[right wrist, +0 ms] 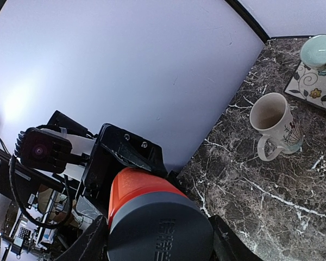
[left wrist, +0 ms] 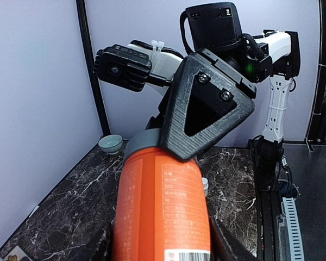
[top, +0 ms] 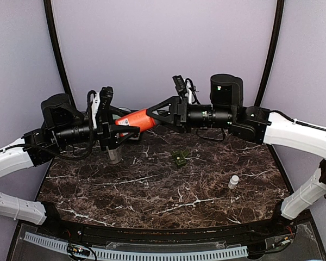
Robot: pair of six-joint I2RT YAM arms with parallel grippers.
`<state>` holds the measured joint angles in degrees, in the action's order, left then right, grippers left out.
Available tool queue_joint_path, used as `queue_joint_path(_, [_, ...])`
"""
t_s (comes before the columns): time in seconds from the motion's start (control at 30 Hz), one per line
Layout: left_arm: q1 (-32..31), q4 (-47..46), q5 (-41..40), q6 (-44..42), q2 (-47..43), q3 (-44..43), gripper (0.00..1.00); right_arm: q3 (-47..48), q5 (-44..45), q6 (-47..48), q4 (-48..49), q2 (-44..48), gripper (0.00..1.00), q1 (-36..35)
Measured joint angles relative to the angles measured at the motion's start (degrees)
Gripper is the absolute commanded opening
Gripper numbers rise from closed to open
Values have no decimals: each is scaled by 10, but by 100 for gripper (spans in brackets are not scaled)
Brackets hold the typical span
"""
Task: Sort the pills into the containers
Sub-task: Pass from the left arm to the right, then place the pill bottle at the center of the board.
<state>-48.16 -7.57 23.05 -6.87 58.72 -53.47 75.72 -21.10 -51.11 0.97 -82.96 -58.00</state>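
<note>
An orange bottle (top: 135, 120) with a grey cap (right wrist: 160, 228) hangs level in the air between both arms, above the back of the marble table (top: 152, 196). My left gripper (top: 125, 130) is opening around the bottle's orange body (left wrist: 163, 201), its fingers either side of the label. My right gripper (top: 156, 115) is shut on the cap, one black finger (left wrist: 212, 103) lying over the cap end in the left wrist view. No pills show; whatever is in the bottle is hidden.
A cream mug (right wrist: 271, 125) stands under the left gripper, with a pale green bowl (right wrist: 319, 51) on a floral tile (right wrist: 315, 89) behind it. A small white vial (top: 233, 181) stands at the right. A small green object (top: 179, 157) lies mid-table.
</note>
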Motion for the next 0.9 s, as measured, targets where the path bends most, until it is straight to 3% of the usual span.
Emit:
queue_joint_path(0.27, [-10, -25, 13, 16, 10, 0, 72, -21, -14, 24, -12, 0, 0, -14])
queue_joint_path(0.63, [-11, -45, 8, 22, 7, 1, 73, -37, -10, 48, -57, 1, 0, -11])
queue_joint_path(0.9, [-11, -49, -49, 28, -15, 17, 73, -9, 115, 141, -194, 16, 0, 11])
